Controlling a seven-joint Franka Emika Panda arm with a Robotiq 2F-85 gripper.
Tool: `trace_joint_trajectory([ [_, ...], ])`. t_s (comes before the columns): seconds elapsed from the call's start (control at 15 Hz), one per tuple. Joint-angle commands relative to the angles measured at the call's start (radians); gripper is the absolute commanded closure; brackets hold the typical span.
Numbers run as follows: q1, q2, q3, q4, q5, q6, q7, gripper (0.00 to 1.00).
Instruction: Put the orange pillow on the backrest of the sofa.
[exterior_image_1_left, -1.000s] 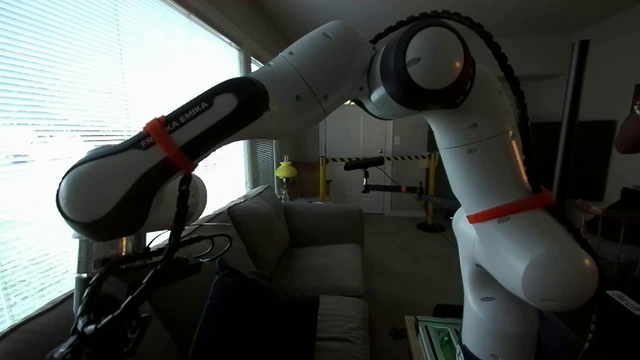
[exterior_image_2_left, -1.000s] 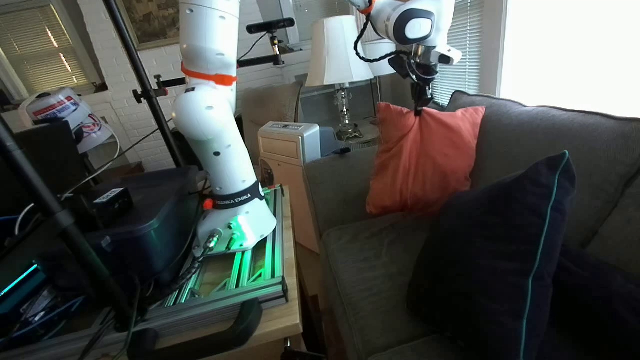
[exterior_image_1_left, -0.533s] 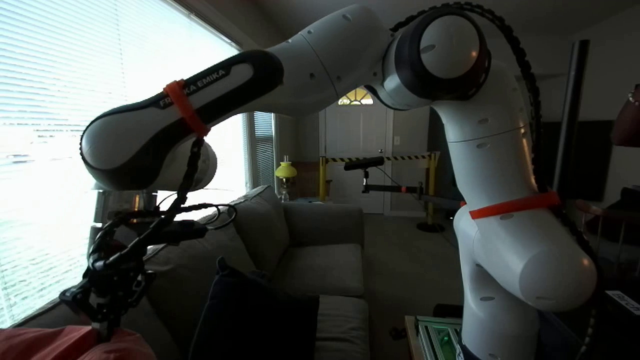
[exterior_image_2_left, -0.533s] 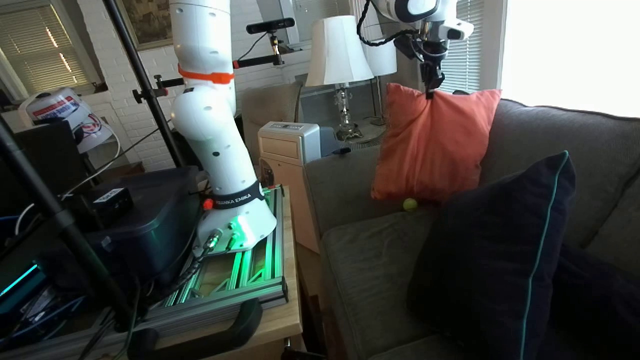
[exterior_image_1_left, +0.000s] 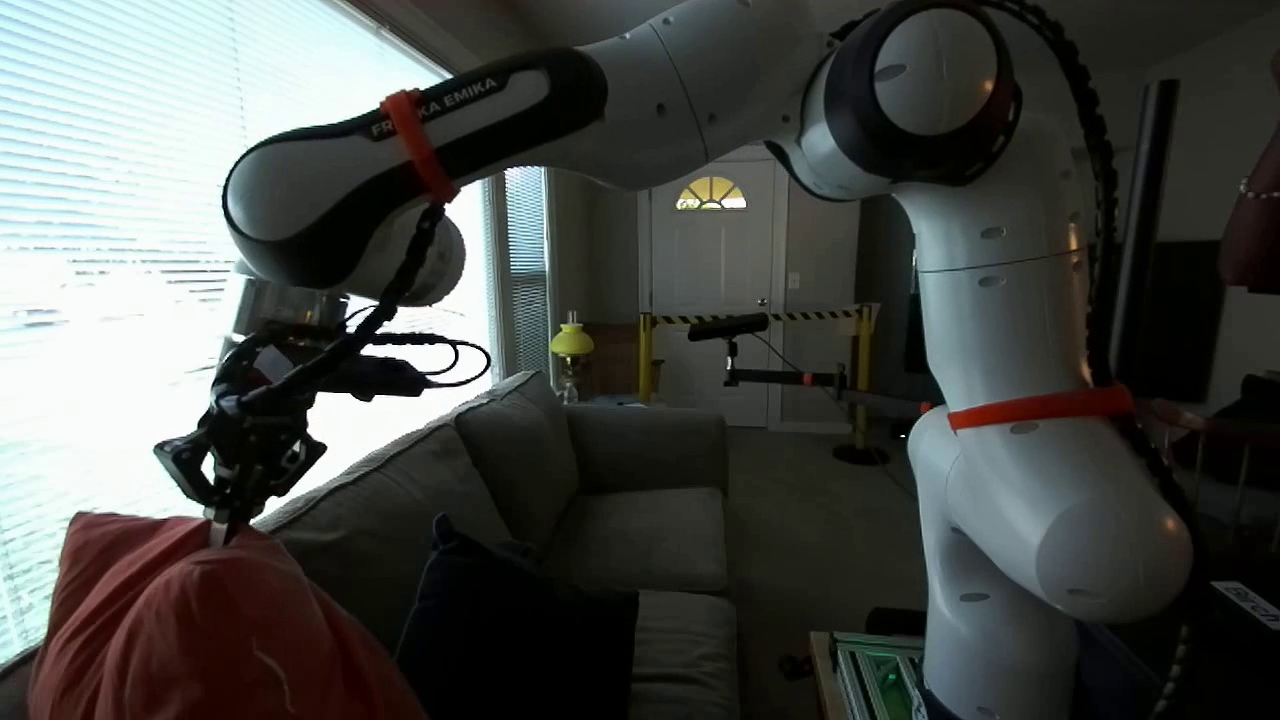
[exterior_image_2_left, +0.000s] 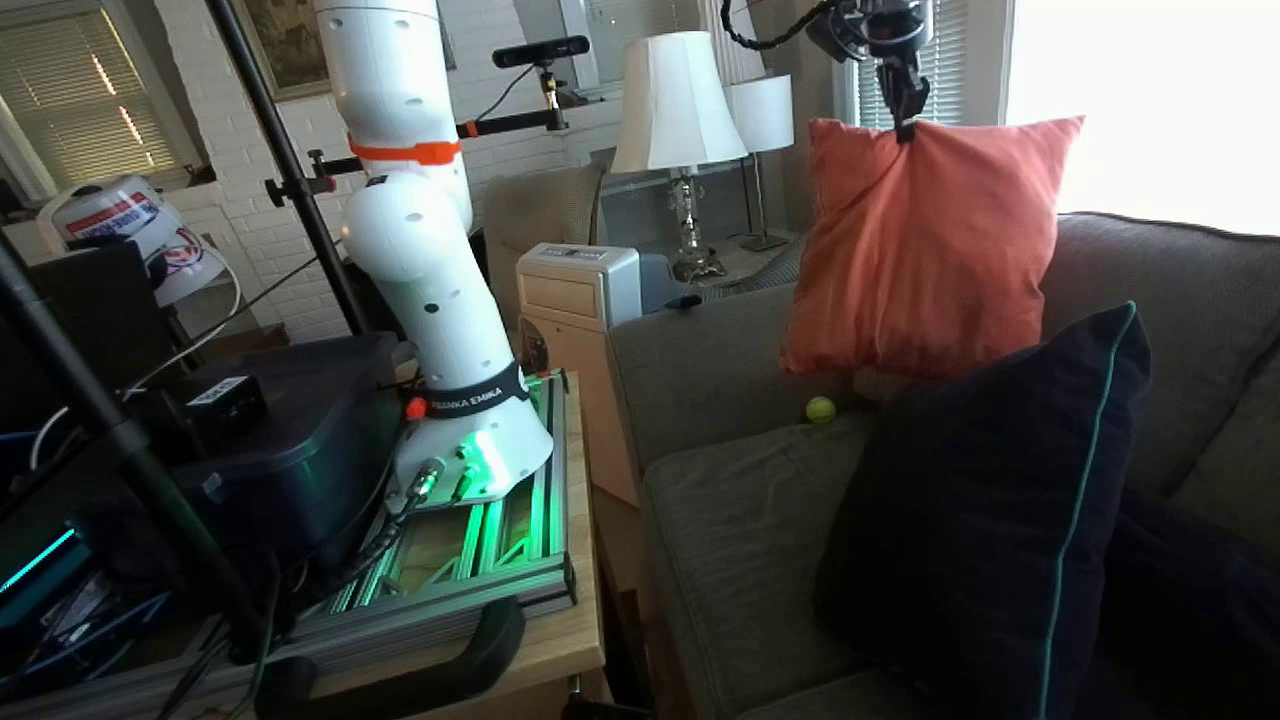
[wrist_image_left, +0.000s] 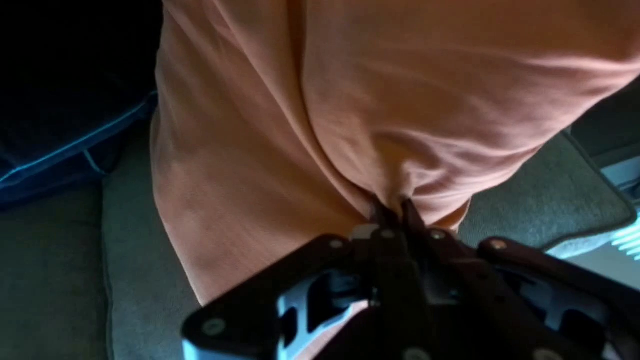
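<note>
The orange pillow (exterior_image_2_left: 930, 250) hangs upright from my gripper (exterior_image_2_left: 905, 133), in front of the sofa's backrest (exterior_image_2_left: 1200, 300) near the arm end. Its upper part stands above the backrest's top edge in that exterior view. Its lower edge is above the seat. Whether it touches the backrest I cannot tell. In an exterior view, the pillow (exterior_image_1_left: 200, 640) is pinched at its top edge by the gripper (exterior_image_1_left: 222, 535), and the backrest (exterior_image_1_left: 390, 510) runs off behind it. In the wrist view, the fingers (wrist_image_left: 392, 205) are shut on a fold of the pillow (wrist_image_left: 260, 150).
A dark cushion (exterior_image_2_left: 980, 520) with teal piping stands on the seat (exterior_image_2_left: 750, 530), right beside the pillow's lower corner. A yellow-green ball (exterior_image_2_left: 820, 409) lies on the seat below the pillow. The sofa arm (exterior_image_2_left: 700, 370) and lamps (exterior_image_2_left: 680, 110) are at the left; a bright window (exterior_image_1_left: 120, 300) is behind.
My gripper has risen with the orange pillow in it and moved toward the backrest side. The pillow has lifted off the seat, and the ball beneath it has come into view.
</note>
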Motion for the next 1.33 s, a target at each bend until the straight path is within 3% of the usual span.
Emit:
trace_joint_trajectory([
  [0.0, 0.000, -0.027, -0.027, -0.009, -0.071, 0.119, 0.088, 0.99],
  [0.4, 0.000, -0.004, -0.093, -0.031, -0.249, 0.366, 0.251, 0.99],
  [0.67, 0.022, 0.010, -0.172, -0.057, -0.451, 0.480, 0.446, 0.99],
  [1.07, 0.075, 0.010, -0.298, -0.044, -0.820, 0.468, 0.834, 0.99],
  [1.27, 0.144, 0.023, -0.411, -0.018, -0.999, 0.438, 1.062, 0.99],
])
